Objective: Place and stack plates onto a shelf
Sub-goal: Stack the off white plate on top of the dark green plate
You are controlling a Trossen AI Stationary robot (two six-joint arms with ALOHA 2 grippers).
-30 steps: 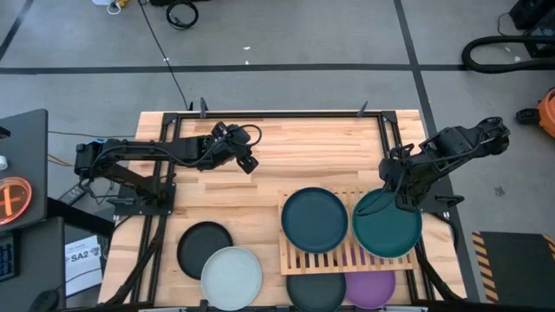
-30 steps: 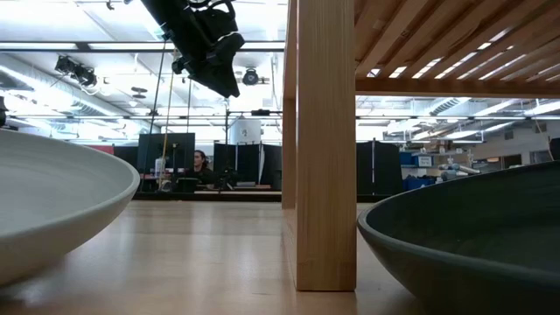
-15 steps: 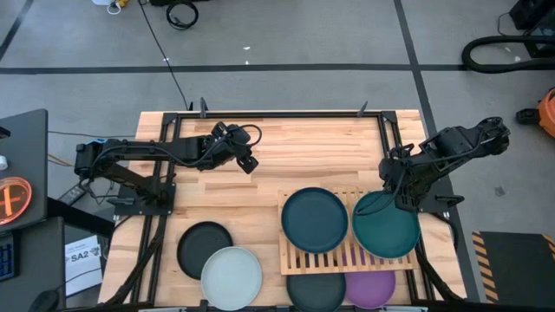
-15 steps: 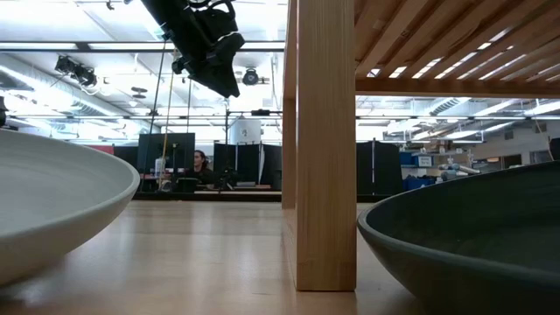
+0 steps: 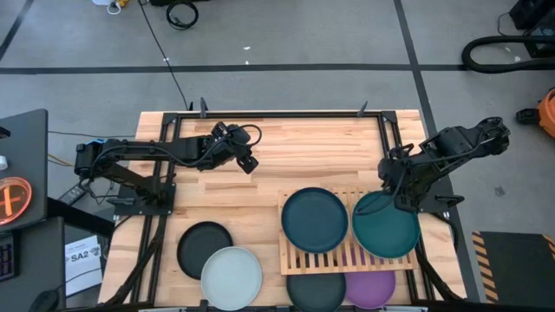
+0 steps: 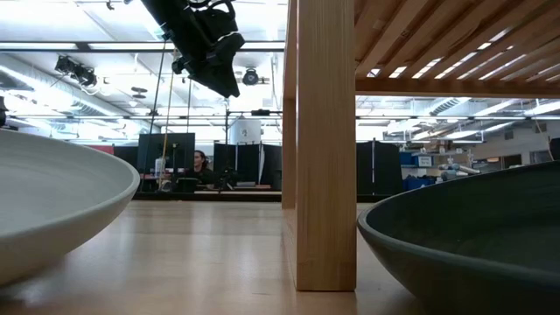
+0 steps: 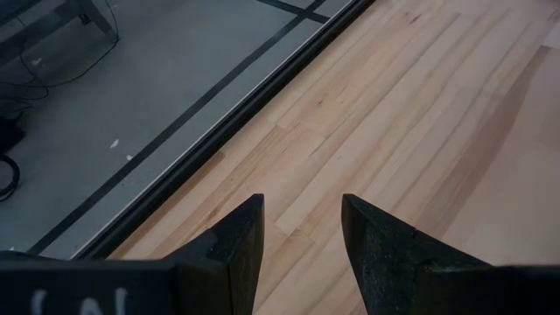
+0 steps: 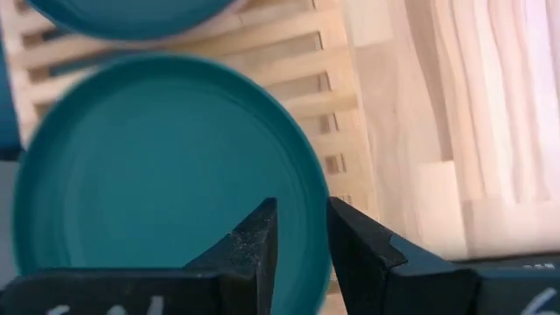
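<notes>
The teal plate [image 5: 388, 227] lies on the right half of the slatted shelf [image 5: 334, 260], next to a darker teal plate [image 5: 314, 219] lying flat on the left half. My right gripper [image 5: 401, 205] hangs over the teal plate, part open. My left gripper [image 5: 250, 165] hangs open above bare table wood near the far edge [image 7: 302, 210]. A black plate [image 5: 205, 249] and a pale mint plate [image 5: 231, 277] rest on the table left of the shelf. A dark plate [image 5: 316, 290] and a purple plate [image 5: 370, 288] lie under the shelf. My right gripper is clear of the teal plate, with nothing between the two fingers. The fingers come from above, slanting down. The plate lies about flat on the shelf's slats.
In the low view the shelf's wooden leg [image 6: 325, 140] stands in the middle, with the pale plate [image 6: 52, 201] at left and a dark plate [image 6: 472, 236] at right. Black frame rails run along the table's edges. Bare wood lies between the arms on the far half.
</notes>
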